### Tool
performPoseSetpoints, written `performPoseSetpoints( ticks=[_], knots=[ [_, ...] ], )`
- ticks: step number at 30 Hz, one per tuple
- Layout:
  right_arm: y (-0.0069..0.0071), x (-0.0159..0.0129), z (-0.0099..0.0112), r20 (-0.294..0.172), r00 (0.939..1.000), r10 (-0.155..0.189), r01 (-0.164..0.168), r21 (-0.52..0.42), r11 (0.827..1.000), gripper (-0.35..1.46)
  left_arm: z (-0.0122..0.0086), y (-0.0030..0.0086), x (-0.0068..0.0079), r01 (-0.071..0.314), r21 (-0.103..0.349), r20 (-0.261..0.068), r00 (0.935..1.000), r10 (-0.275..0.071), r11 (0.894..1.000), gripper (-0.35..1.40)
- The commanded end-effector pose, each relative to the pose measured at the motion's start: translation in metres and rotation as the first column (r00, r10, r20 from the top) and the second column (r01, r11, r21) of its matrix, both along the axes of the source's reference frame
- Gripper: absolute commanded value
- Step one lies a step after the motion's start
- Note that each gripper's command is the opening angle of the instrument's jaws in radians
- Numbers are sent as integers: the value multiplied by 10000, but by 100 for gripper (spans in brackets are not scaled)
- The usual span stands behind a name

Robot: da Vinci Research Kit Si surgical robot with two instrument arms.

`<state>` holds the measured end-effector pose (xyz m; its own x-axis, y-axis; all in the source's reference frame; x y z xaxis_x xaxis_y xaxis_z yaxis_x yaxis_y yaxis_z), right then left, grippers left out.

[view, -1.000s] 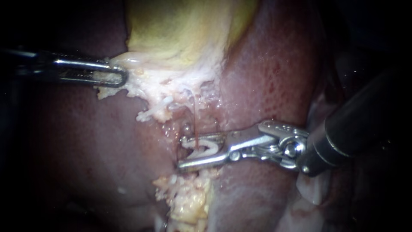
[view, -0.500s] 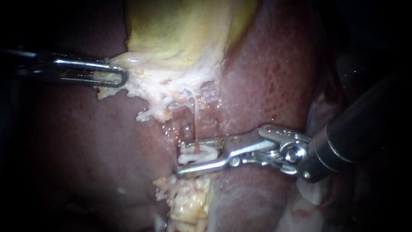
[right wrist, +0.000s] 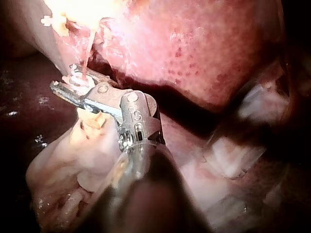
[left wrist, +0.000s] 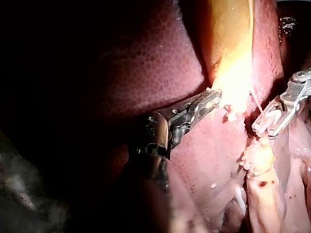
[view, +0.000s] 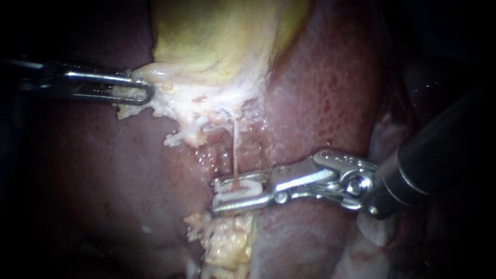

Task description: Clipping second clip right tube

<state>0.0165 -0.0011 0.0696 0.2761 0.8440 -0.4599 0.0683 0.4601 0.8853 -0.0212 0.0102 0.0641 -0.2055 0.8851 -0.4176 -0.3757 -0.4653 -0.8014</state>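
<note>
Down in the middle of the endoscope view, the right instrument (view: pixel 217 195) comes in from the right with its jaws pinched narrow on a white clip (view: pixel 238 190) — one jaw sits on top of it and one underneath, both touching it. The clip is around a thin pinkish tube (view: pixel 235 150) that drops straight down from the pale tissue (view: pixel 191 103) below the gallbladder (view: pixel 217 36) and passes between the clip's legs. There's a second, fainter strand (view: pixel 264 155) just to the right of it, and honestly I can't tell which one counts as the right tube, so I'm just calling it the tube.

The left instrument (view: pixel 147 92) comes in from the left, its jaws clamped on the frayed edge of that same pale tissue, well apart from the clip.

Dark red liver (view: pixel 320 88) lies on both sides of the tube. A yellowish fatty lump (view: pixel 227 243) sits just under the right instrument's lower jaw.

The right wrist view shows the same thing from behind the jaws — the tube runs down into the clip held between them, and the fatty lump lies under them. In the left wrist view the left jaws' tips are buried in bright pale tissue, and the clip-holding jaws are off to the side, near but not touching.
</note>
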Motion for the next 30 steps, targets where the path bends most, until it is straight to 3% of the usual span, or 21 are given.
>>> performPoseSetpoints(
  ticks=[1,7,30],
  knots=[
    [0,-1,0,9,10000,8,-8,2,10000,2,0,0,0,0,0,0,10000,0,10000,-35],
    [-1,-4,-1,97,10000,18,-21,343,9994,-35,0,0,0,0,0,0,10000,0,10000,-35],
    [-3,-10,1,248,9997,23,-45,893,9960,-35,1,1,-1,3,1,-2,10000,-3,10000,-35]
  ],
)
